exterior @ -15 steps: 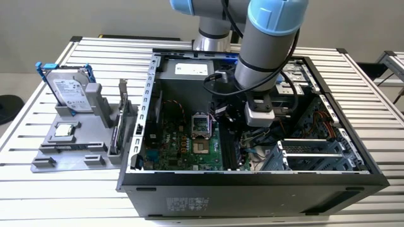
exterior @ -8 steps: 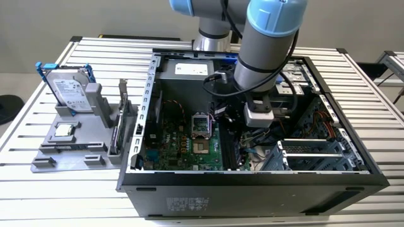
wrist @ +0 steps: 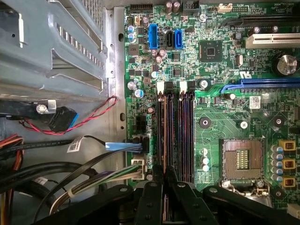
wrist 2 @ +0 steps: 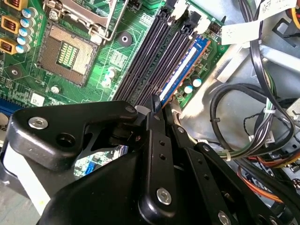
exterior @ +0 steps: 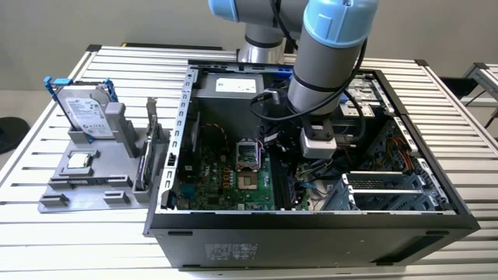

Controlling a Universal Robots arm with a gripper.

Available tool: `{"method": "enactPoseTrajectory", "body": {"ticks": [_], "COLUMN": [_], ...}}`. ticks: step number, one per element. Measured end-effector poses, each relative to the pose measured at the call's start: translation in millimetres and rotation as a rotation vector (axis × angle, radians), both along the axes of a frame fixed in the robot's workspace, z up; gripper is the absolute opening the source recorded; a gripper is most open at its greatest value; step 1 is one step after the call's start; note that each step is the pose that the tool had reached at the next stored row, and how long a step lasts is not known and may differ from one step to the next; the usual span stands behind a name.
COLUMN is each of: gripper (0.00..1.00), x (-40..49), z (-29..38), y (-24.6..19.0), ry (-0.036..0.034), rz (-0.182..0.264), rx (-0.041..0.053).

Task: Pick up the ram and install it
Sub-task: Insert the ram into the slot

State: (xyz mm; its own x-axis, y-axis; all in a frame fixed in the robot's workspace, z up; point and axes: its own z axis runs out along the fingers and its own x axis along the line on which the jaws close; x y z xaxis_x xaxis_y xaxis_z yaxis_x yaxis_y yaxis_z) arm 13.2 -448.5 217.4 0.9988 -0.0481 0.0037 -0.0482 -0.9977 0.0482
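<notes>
1. In the exterior view the arm reaches down into the open computer case point(exterior: 181, 146), and the gripper point(exterior: 307, 169) hangs just above the motherboard point(exterior: 233, 181), on the exterior view's right of the CPU socket point(exterior: 246, 156).
2. In the second wrist view the gripper point(wrist 2: 154, 104) has its fingertips drawn together into a narrow wedge, directly over the end of the ram point(wrist 2: 180, 70), which stands on edge in the outermost memory slot, the one nearest the board's edge.
3. The ram's bluish edge runs the slot's length toward the white latches point(wrist 2: 202, 24). Whether the tips still pinch it or merely rest on it I cannot tell.
4. In the first wrist view the gripper point(wrist: 165, 174) lines up with the memory slots point(wrist: 174, 133); the neighbouring slots look bare.
5. My judgement: the stick is in its slot and seating is the step in hand. Doing it well means pressing straight down along the slot line, not sideways, with even force so both latches close.
6. The loose cables point(wrist 2: 243, 117) lie beside the slot and should stay out from under the fingers.
</notes>
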Motion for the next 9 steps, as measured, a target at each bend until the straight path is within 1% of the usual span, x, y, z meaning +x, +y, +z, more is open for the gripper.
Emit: {"method": "enactPoseTrajectory", "body": {"ticks": [6, 9], "gripper": [0.0, 0.0], "x": [0.0, 0.0], "z": [0.1, 0.1], "y": [-2.2, -2.4], "ry": [0.0001, 0.0001], "rz": [0.003, 0.003], "rx": [-0.0003, -0.0005]}}
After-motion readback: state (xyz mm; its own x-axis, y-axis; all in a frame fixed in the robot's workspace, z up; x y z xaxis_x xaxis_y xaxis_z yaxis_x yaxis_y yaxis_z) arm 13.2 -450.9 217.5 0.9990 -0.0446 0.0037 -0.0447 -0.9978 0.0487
